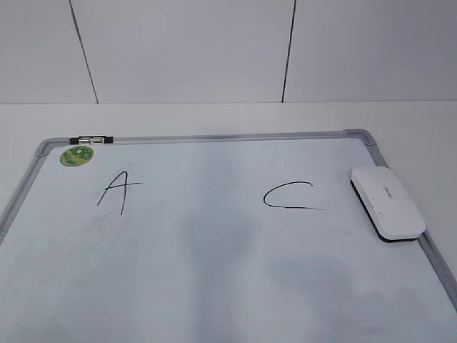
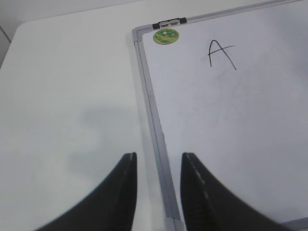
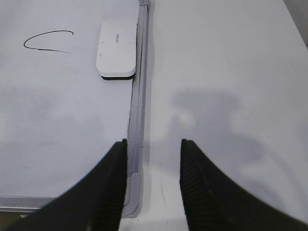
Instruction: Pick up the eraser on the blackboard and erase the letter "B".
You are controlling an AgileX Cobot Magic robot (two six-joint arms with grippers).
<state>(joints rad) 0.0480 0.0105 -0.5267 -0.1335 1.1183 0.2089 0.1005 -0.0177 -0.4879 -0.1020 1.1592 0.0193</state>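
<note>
Judging from the clean gap between A (image 1: pixel 118 191) and C (image 1: pixel 291 196), keep both empty grippers (image 2: pixel 158 192) (image 3: pixel 153 185) parted; eraser (image 1: pixel 386 201) rests at the board's (image 1: pixel 214 137) three o'clock.

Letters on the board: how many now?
2. "A" on the left part of the board, near the green sticker. "C" on the right, beside the eraser. No "B" between them; nothing is covering that spot.
</note>
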